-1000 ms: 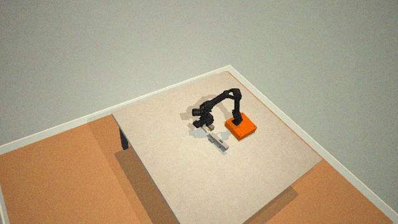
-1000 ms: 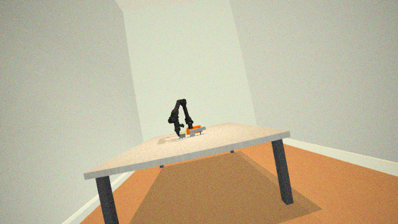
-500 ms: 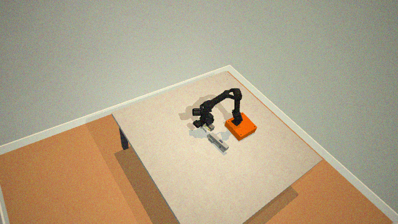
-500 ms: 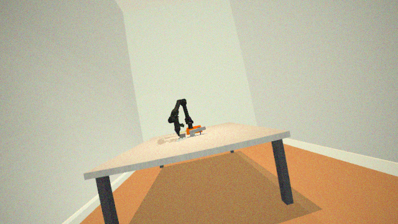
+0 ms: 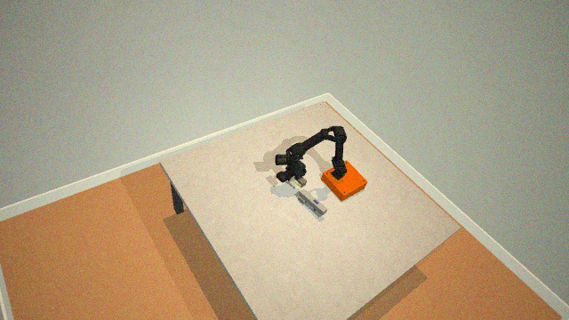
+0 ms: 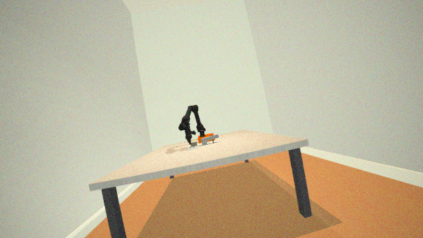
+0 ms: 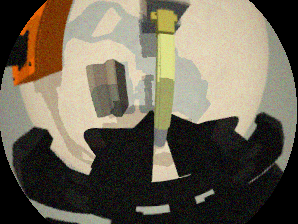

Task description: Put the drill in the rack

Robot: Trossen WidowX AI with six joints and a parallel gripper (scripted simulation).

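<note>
My gripper (image 5: 286, 180) (image 6: 190, 143) (image 7: 156, 113) is shut on the near end of the drill (image 7: 165, 62), a long yellow bar with a gold collar at its far end. The collar overlaps the dark grey end of the long grey fixture (image 5: 312, 204) (image 6: 210, 138) in the wrist view; whether the drill still sits inside it cannot be told. A short grey grooved block (image 5: 302, 180) (image 6: 193, 144) (image 7: 107, 90), apparently the rack, stands beside the drill, on its left in the wrist view. The key cannot be made out clearly.
The orange base (image 5: 344, 181) (image 6: 207, 136) (image 7: 50, 45) of the arm stands beyond the block and fixture. The table (image 5: 356, 249) (image 6: 258, 145) carries everything, and shadows of the arm fall around the gripper.
</note>
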